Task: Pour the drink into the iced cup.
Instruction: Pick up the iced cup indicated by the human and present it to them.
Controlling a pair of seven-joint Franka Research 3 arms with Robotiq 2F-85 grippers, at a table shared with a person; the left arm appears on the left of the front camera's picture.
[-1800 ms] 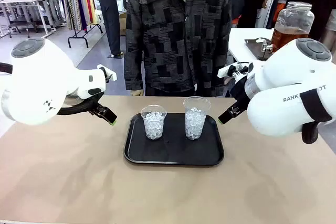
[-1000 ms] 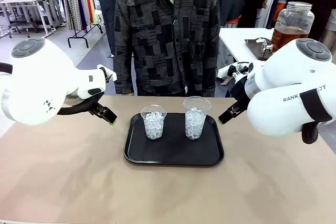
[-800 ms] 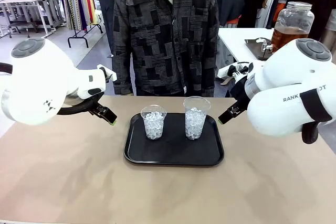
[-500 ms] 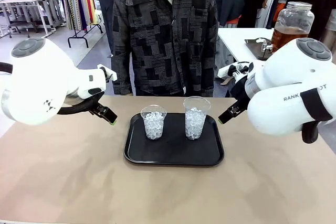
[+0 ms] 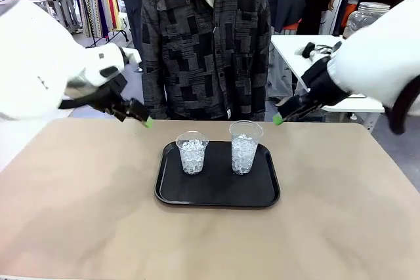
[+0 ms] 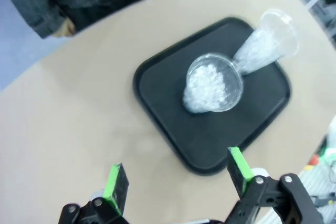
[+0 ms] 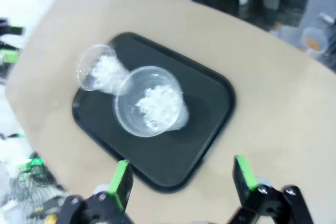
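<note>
- two iced cups stand upright on a black tray [image 5: 262, 196] at mid-table, the shorter cup [image 5: 192, 152] on the robot's left and the taller cup [image 5: 245, 147] on its right, near each other but apart.
- the left gripper [image 6: 176, 174] and right gripper [image 7: 182, 177] hover above the table [image 5: 79, 214], one on each side of the tray, both empty with jaws spread wide.
- the drink is well apart from the cups. its jar [image 5: 365, 18] sits on a white side table [image 5: 295, 47] behind the right arm, which hides the liquid; the lid and shoulder show above the arm.
- a person [image 5: 207, 37] stands at the far edge, behind the tray.
- the glass jar looks heavy when full, smooth and breakable. it is likely better held around the body or drawn from than tipped by the lid.
- the cups look thin and light, easy to squash or knock over, and are best held low on the wall.
- no label or print can be read.
</note>
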